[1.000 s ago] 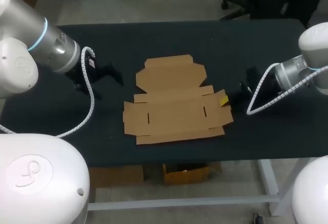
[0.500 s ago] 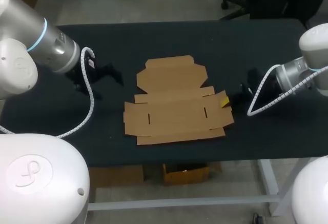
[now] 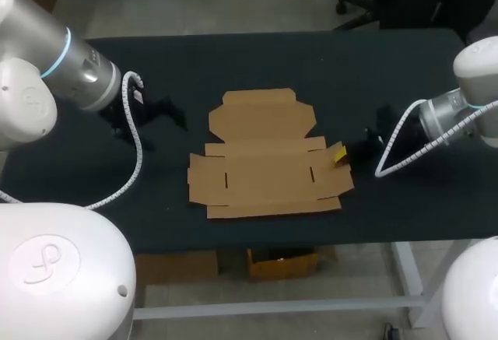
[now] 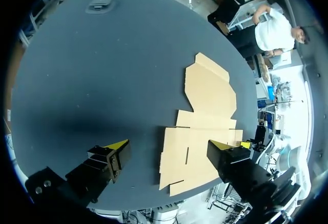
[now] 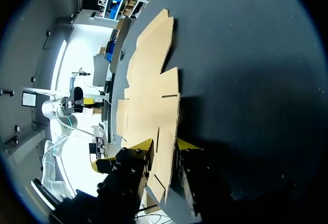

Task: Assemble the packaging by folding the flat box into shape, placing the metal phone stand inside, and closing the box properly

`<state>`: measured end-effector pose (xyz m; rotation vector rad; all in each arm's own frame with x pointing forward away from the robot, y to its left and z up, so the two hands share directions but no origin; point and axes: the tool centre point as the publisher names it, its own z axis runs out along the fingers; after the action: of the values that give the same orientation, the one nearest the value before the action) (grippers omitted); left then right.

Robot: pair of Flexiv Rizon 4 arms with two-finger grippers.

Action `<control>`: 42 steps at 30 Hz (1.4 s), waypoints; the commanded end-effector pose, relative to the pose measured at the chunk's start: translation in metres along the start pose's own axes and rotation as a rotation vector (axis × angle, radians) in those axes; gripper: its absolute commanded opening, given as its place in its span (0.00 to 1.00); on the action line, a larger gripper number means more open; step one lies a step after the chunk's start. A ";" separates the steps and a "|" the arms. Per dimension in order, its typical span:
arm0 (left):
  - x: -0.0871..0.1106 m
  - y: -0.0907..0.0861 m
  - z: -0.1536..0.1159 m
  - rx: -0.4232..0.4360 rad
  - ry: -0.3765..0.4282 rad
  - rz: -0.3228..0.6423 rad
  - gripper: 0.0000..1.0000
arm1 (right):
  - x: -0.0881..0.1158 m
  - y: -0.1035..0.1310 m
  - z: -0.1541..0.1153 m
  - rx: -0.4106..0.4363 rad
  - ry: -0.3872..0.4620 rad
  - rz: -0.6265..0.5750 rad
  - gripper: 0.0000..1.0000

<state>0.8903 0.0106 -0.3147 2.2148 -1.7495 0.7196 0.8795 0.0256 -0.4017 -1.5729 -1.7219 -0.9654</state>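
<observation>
The flat box (image 3: 268,173) is spread on the bench (image 3: 389,68), the right gripper opening at its right flap. The left gripper (image 4: 169,145) is held released, left of it.

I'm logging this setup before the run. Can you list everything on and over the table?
table: one, black, under everything.
flat cardboard box: one, brown, unfolded at the table's middle.
small grey object: one, on the table far beyond the box; cannot tell what it is.
left arm: one, white and silver, over the table's left side.
right arm: one, white and silver, over its right side.
left tool: one, yellow-tipped, open, holding nothing.
right tool: one, yellow-tipped, opening at the box's right flap.
</observation>
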 end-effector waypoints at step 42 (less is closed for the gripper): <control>0.015 0.001 -0.008 0.006 0.043 0.136 0.00 | 0.026 0.066 -0.105 -0.113 -0.211 -0.207 0.00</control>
<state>0.8897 0.0029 -0.2998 2.0817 -1.8916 0.7971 0.9337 -0.0479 -0.3130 -1.6473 -2.0412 -1.0497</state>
